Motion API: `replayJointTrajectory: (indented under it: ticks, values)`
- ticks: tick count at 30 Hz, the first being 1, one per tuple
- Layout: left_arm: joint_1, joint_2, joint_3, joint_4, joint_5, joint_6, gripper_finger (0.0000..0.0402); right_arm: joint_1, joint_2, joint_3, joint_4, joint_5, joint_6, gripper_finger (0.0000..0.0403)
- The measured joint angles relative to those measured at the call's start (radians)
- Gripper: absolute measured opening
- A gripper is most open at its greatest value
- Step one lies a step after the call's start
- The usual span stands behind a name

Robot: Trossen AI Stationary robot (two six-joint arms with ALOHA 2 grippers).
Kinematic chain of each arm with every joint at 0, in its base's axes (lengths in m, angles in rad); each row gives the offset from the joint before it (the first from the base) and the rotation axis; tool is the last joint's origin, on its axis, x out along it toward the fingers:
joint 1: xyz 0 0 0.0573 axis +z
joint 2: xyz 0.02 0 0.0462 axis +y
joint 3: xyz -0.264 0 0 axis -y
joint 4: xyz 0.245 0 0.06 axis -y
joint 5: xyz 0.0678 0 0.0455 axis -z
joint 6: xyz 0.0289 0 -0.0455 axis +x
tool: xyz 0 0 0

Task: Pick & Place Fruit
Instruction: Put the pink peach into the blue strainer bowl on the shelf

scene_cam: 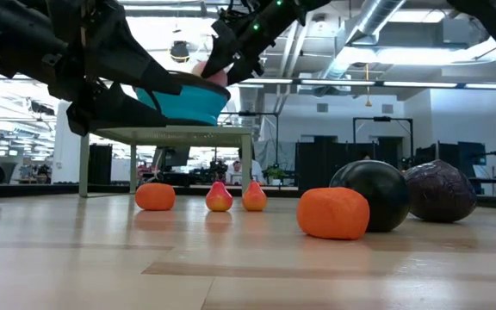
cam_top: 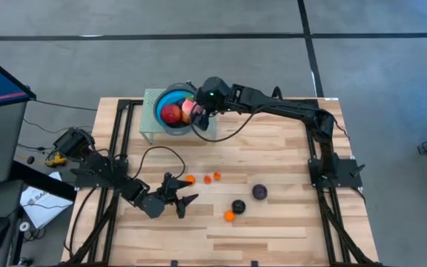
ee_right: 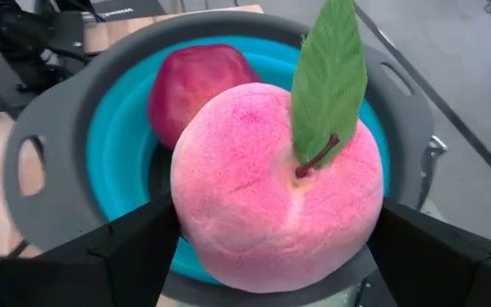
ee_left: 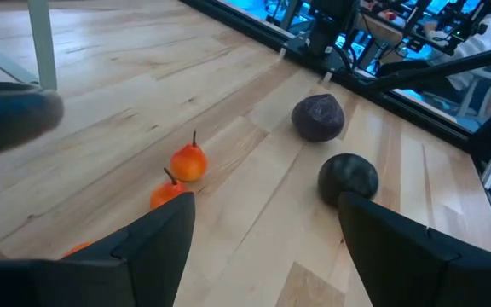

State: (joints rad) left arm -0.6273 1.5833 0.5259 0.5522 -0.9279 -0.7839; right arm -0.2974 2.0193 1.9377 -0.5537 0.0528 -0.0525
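The right claw (ee_right: 271, 256) is opening around the pink peach (ee_right: 275, 188), letting it go in the blue bowl (ee_right: 126, 128), where a red apple (ee_right: 196, 85) already lies. The bowl sits on a small stand (cam_top: 148, 122). The left claw (cam_top: 186, 200) hangs with fingers apart over the tabletop (cam_top: 273, 156), near small oranges (ee_left: 187, 162) and a dark plum and a dark green round fruit.

Bright, even overhead light; low view backlit, soft shadows.
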Motion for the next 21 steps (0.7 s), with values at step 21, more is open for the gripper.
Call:
replayJointTrajectory:
  ticks: [21]
  values:
    - [0.0, 0.0, 0.0, 0.004, 0.0, 0.001, 0.0284, -0.004, -0.007, 0.0, 0.015, 0.047, 0.027, 0.0379]
